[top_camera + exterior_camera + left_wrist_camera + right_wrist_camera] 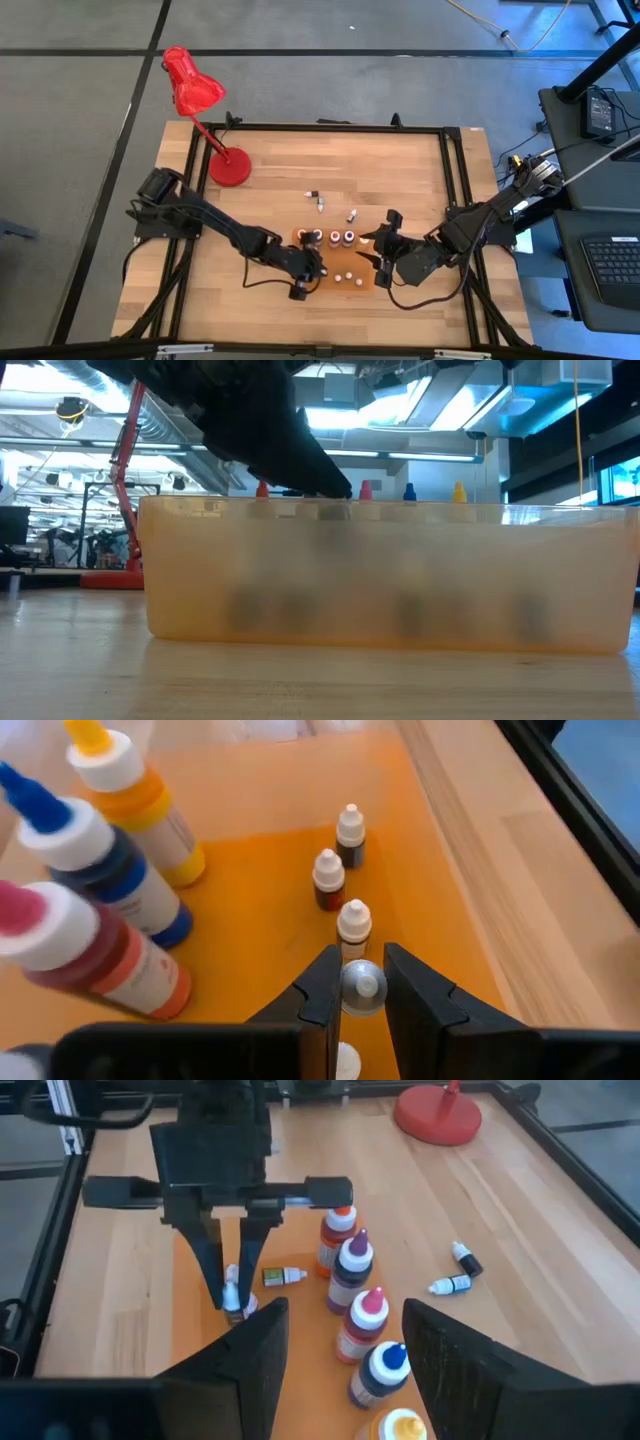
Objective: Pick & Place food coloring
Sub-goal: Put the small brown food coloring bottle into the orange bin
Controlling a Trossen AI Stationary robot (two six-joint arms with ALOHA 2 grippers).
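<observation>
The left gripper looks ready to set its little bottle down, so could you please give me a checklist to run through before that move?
1. Left gripper shut on the small dropper bottle: ok.
2. Bottle is over the orange tray: ok.
3. Three small droppers ahead stand upright, apart from the held one: ok.
4. Tall bottles stand to the side, untouched: ok.
5. Right gripper open, empty, waiting at the tray's other end: ok.
6. Held bottle's base touching the tray floor: not yet.
</observation>
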